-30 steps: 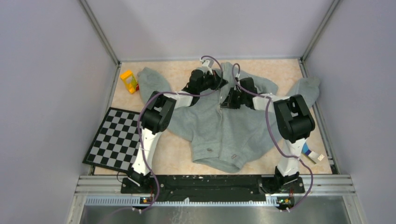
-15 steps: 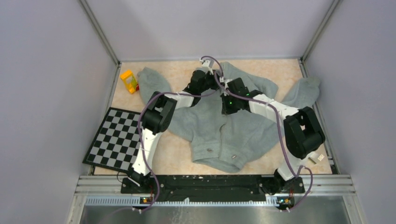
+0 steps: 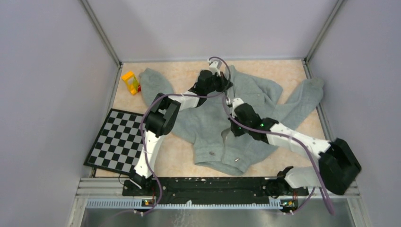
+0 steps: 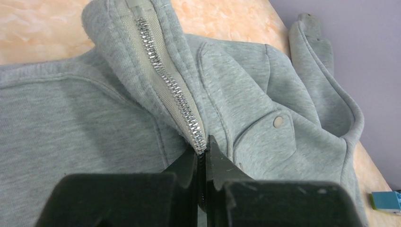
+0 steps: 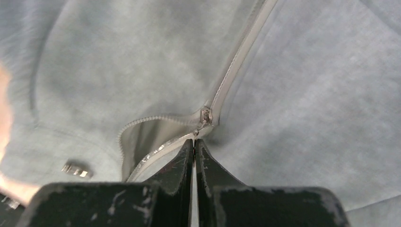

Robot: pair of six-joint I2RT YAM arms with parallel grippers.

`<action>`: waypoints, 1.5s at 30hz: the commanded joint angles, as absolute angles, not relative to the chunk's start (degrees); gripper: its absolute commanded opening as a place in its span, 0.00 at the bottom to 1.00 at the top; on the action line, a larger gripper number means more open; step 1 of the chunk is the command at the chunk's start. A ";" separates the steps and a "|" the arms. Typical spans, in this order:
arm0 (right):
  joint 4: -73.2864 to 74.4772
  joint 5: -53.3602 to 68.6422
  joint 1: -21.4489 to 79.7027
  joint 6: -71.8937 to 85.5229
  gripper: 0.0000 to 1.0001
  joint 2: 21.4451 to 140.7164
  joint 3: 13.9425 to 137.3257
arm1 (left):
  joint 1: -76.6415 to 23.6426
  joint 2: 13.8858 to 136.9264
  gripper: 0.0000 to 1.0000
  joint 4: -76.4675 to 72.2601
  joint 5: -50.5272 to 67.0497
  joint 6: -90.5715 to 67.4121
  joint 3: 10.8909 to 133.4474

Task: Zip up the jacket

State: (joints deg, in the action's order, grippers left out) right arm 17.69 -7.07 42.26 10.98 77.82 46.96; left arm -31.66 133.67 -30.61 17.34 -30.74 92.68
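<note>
Jacket [image 3: 213,123]: right gripper [image 3: 231,128], clenched on slider [image 5: 206,116], has slid nearer along the zipper [image 4: 175,85]; left gripper [image 3: 223,86] pinches its far end; zipping looks unfinished.

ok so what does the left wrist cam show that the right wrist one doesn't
Only left wrist: closed zipper teeth running to the bottom hem, a chest pocket flap, a sleeve. Only right wrist: the zipper slider, tracks parted toward the camera. Both: the grey jacket and a hand pinched shut at the zipper, left hand, right hand.
</note>
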 commanded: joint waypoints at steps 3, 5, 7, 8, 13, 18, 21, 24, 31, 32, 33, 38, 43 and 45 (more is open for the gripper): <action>20.02 8.28 48.56 28.47 0.00 61.48 34.26 | -30.32 134.47 0.00 -36.18 12.57 -28.56 96.59; 16.98 11.67 49.23 32.21 0.00 59.28 30.85 | -30.26 134.03 0.00 -36.61 12.05 -28.52 95.94; 15.85 13.82 49.26 33.70 0.00 59.73 29.77 | -30.41 133.59 0.00 -36.67 11.28 -27.88 95.61; 16.14 14.93 49.19 33.97 0.00 60.35 30.19 | -30.55 133.33 0.00 -36.47 10.94 -27.45 95.61; 19.59 13.74 49.23 36.49 0.00 58.14 30.17 | -30.84 132.89 0.00 -36.30 10.37 -26.33 95.93; 23.58 -0.37 45.43 30.08 0.12 57.13 36.84 | -31.64 133.59 0.00 -32.57 13.81 -25.75 98.12; 16.06 4.79 35.09 29.09 0.41 62.38 38.77 | -31.78 132.54 0.00 -30.34 16.21 -24.72 98.52; 6.20 7.36 30.72 29.09 0.61 67.89 40.88 | -31.70 131.39 0.00 -28.73 19.08 -23.91 99.07; -8.78 6.06 29.03 33.57 0.67 85.33 47.55 | -31.83 130.32 0.00 -24.66 23.00 -21.30 100.41; -9.62 4.70 29.01 34.36 0.66 87.45 48.00 | -31.88 130.14 0.00 -24.21 23.02 -21.13 100.45; -11.67 4.24 29.00 34.61 0.64 89.04 48.02 | -31.89 130.11 0.00 -23.91 23.21 -20.91 100.52; -20.00 3.35 29.01 35.99 0.39 95.08 47.43 | -31.82 130.35 0.03 -22.03 24.02 -21.67 102.32; -29.48 7.31 27.72 35.41 0.00 94.87 43.78 | -31.33 130.09 0.28 -11.84 25.58 -19.23 106.07; -31.02 11.22 26.70 34.50 0.00 95.44 43.94 | -30.43 127.46 0.50 -7.49 27.72 -18.73 104.13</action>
State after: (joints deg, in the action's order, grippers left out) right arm -19.75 5.89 28.88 35.33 95.61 43.86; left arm -31.46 133.58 -14.90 23.44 -20.75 102.94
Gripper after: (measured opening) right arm 0.026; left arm 0.327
